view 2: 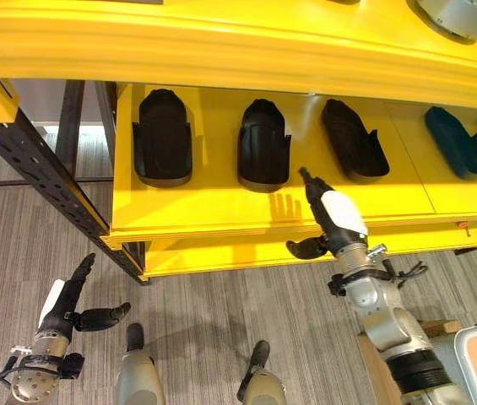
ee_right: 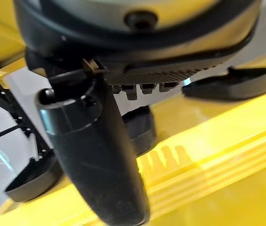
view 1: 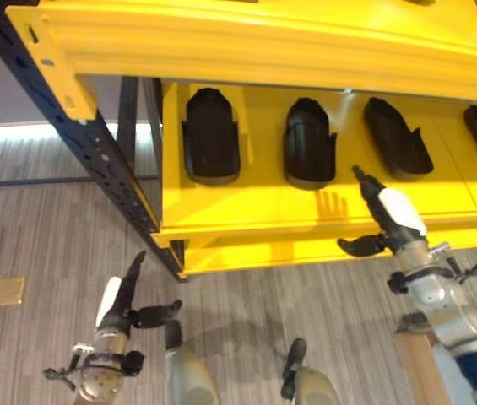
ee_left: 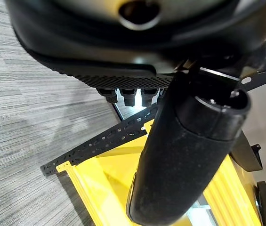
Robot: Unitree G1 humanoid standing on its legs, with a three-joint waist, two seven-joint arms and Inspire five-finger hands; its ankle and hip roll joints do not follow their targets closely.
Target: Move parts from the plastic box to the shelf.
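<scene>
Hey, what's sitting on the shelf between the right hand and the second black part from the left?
Nothing. In the left eye view, bare yellow shelf with the hand's shadow on it separates the right hand, fingers straight, from that black part.

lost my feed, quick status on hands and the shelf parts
Right hand open, empty, over yellow shelf edge. Left hand open, well above the floor. Black parts in a row on shelf. Nothing in the way.

Black parts (view 1: 310,142) on yellow shelf (view 1: 246,207)
</scene>
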